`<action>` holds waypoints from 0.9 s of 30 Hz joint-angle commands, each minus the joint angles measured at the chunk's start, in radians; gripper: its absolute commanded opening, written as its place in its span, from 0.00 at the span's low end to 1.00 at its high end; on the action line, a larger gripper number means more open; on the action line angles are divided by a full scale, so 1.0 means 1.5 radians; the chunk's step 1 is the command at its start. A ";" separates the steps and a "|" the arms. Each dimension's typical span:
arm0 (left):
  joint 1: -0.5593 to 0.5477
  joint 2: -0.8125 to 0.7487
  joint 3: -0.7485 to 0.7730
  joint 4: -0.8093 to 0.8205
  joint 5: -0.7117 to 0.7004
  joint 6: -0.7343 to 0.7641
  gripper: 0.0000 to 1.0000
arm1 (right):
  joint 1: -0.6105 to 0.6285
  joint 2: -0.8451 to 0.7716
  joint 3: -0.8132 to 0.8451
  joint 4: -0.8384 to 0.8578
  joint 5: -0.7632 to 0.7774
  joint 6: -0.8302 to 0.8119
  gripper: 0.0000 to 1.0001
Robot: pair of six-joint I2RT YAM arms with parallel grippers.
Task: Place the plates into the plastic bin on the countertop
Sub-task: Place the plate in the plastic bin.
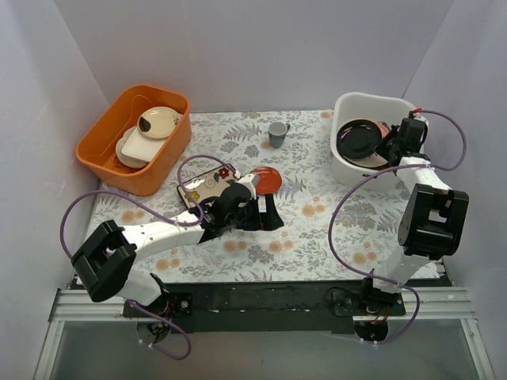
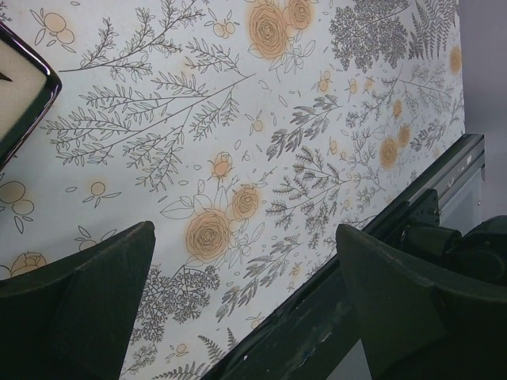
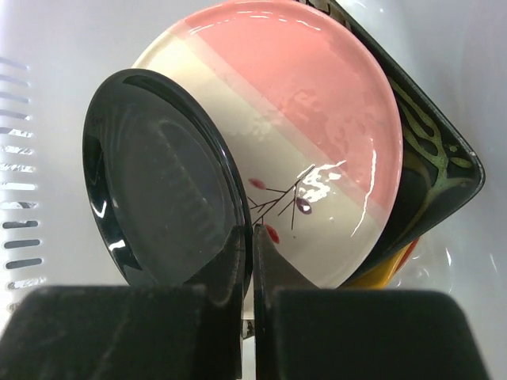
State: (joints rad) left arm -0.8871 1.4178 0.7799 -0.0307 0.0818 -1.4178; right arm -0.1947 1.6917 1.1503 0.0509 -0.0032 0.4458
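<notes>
Overhead, we see the right pincer (image 1: 390, 147) reaching into the plastic bin (image 1: 348, 170), the small black plate (image 1: 360, 141) directly ahead of its tips. The left pincer (image 1: 268, 214) hangs low over the desk (image 1: 309, 245); the cream square plate (image 1: 207, 186) and the small red plate (image 1: 268, 180) lie just beside it, both outside the bin.

Through the left wrist camera, we find that pincer spread wide with nothing between its fingers (image 2: 87, 301), only fern-printed cloth beneath and a corner of the cream square plate off to one side.

Through the right wrist camera, the jaws are pressed nearly together on the rim of the small black plate, which is tilted slightly; the pink plate (image 3: 317, 134) leans just past it, a black square plate (image 3: 432, 158) beyond.

We judge the danger lies at release: let go while tilted, the black plate could drop against the pink one and chip it, and so thin a rim hold could slip early. We can read no brand, label or writing anywhere.
</notes>
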 commanded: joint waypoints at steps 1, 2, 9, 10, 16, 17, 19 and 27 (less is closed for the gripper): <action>-0.003 -0.033 -0.004 -0.004 -0.013 -0.009 0.98 | 0.002 0.020 0.025 -0.015 0.007 -0.015 0.01; -0.002 -0.033 -0.004 -0.004 -0.011 -0.009 0.98 | 0.001 0.019 0.024 -0.016 0.007 -0.017 0.01; -0.003 -0.027 0.000 -0.004 -0.009 -0.003 0.98 | 0.002 0.007 0.014 -0.017 -0.013 -0.024 0.21; -0.003 -0.025 0.001 -0.003 -0.009 -0.002 0.98 | 0.001 0.004 0.012 -0.019 -0.014 -0.025 0.26; -0.003 -0.004 0.017 0.004 0.004 0.011 0.98 | 0.001 -0.025 0.003 -0.029 -0.016 -0.028 0.58; -0.003 -0.002 0.019 0.005 0.005 0.014 0.98 | 0.002 -0.032 -0.001 -0.030 -0.011 -0.029 0.61; -0.003 0.004 0.026 0.007 0.012 0.021 0.98 | 0.002 -0.060 -0.017 -0.031 -0.007 -0.030 0.68; -0.003 0.029 0.026 0.042 0.042 0.033 0.98 | 0.034 -0.181 -0.061 -0.031 -0.030 -0.058 0.88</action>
State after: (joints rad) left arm -0.8871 1.4551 0.7864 -0.0135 0.1112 -1.3937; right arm -0.1825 1.5211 1.0634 -0.0135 -0.0395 0.4023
